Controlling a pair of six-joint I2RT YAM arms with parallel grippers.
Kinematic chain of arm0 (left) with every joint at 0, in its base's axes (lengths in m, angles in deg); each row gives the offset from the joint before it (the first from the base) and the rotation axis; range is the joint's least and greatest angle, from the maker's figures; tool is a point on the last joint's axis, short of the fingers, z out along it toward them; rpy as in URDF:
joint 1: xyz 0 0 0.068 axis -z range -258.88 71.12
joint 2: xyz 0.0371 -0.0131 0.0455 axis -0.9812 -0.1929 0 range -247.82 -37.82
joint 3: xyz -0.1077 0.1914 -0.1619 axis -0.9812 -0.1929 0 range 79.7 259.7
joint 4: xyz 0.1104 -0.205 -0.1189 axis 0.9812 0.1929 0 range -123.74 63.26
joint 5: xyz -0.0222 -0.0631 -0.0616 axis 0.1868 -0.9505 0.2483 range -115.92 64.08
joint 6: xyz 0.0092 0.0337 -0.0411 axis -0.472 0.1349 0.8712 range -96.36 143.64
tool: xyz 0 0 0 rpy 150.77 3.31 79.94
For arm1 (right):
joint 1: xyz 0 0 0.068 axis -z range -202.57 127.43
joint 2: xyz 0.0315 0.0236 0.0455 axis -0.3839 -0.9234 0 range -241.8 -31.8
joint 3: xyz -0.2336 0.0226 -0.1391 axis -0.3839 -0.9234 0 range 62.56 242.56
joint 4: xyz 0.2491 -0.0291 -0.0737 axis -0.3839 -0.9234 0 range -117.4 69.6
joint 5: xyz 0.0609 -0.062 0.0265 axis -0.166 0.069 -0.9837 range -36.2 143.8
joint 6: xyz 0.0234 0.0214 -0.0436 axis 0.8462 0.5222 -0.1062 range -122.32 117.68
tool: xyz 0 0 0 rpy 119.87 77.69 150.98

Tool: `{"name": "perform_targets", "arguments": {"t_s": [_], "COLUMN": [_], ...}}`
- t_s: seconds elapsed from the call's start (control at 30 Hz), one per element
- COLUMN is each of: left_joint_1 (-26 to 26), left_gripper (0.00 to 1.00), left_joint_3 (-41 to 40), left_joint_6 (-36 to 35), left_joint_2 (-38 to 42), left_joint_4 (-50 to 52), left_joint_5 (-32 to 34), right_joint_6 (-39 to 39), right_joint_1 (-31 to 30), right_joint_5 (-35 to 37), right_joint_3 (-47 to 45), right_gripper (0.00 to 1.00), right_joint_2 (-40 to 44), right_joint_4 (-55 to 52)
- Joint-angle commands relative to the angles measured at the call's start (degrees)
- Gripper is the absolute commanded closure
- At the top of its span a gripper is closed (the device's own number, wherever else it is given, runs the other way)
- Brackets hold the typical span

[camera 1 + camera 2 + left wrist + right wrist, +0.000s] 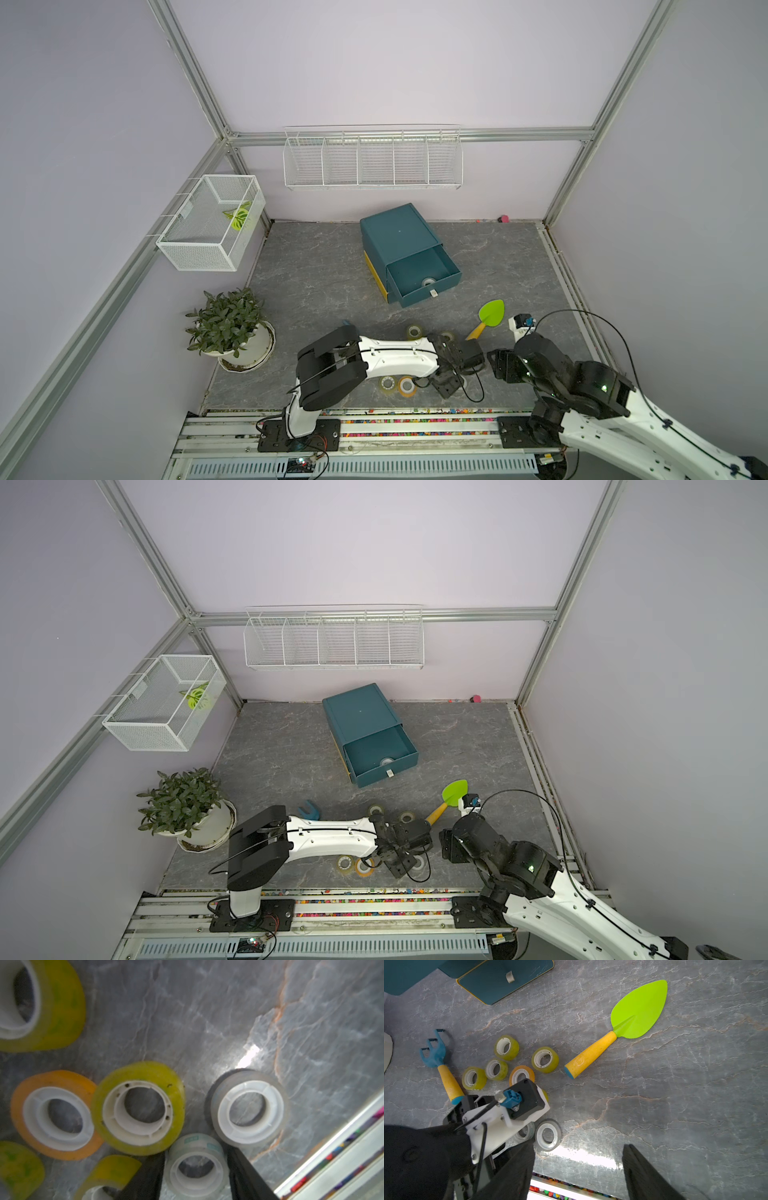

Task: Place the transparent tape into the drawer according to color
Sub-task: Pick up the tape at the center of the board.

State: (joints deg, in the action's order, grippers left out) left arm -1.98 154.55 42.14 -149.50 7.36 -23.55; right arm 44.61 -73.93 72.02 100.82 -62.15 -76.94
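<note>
- Transparent tape rolls (545, 1059) lie in a loose cluster on the grey marbled bench (316, 266), toward its 6 o'clock edge in both top views. Yellow-green, orange and clear ones show.
- One clear roll (196, 1167) lies flat on the bench between the left jaws, whose two black fingers (243, 1172) sit against its opposite sides.
- A second clear roll (249, 1105) lies just beside it. A yellow-green roll (138, 1107) and an orange roll (56, 1114) lie flat side by side near them.
- Right jaws stand wide apart with nothing between them, over bare bench at 3 o'clock of the left jaws.
- At 12 o'clock of the cluster stands a teal cabinet (395, 232), its top drawer (411, 266) pulled out. One pale roll (428, 283) lies inside, near the front wall.
- A green trowel (491, 312) with a yellow handle lies at 2 o'clock of the cluster. A blue rake (309, 810) lies at 10 o'clock, partly hidden by the left arm (395, 357).
- A potted plant (226, 320) stands at the bench's 8 o'clock edge.
</note>
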Motion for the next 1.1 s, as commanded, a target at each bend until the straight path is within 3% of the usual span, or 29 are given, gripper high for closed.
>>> {"name": "perform_targets", "arguments": {"t_s": [0.0,0.33,0.8,1.0,1.07], "left_joint_1": [0.2,0.2,0.9,0.4,-1.9], "left_gripper": [0.49,0.55,0.56,0.57,0.57], "left_joint_3": [-2.4,-1.6,-1.2,2.6,5.4], "left_joint_6": [0.4,1.3,5.1,5.5,4.5], "left_joint_2": [-2.8,4.7,25.1,33.0,34.2], "left_joint_4": [2.0,1.1,4.4,5.5,6.0], "left_joint_5": [1.0,2.0,0.4,6.9,7.2], "right_joint_6": [1.0,1.8,2.3,2.3,2.3], "right_joint_1": [-0.2,-0.2,-0.2,-0.2,-0.2], "right_joint_5": [1.9,2.5,2.7,2.7,2.9], "right_joint_3": [0.8,0.6,1.5,2.0,2.3], "right_gripper": [0.28,0.28,0.28,0.28,0.28], "right_joint_2": [0.8,0.5,-1.6,-2.9,-3.5], "right_joint_4": [-1.3,-0.4,1.5,2.5,2.7]}}
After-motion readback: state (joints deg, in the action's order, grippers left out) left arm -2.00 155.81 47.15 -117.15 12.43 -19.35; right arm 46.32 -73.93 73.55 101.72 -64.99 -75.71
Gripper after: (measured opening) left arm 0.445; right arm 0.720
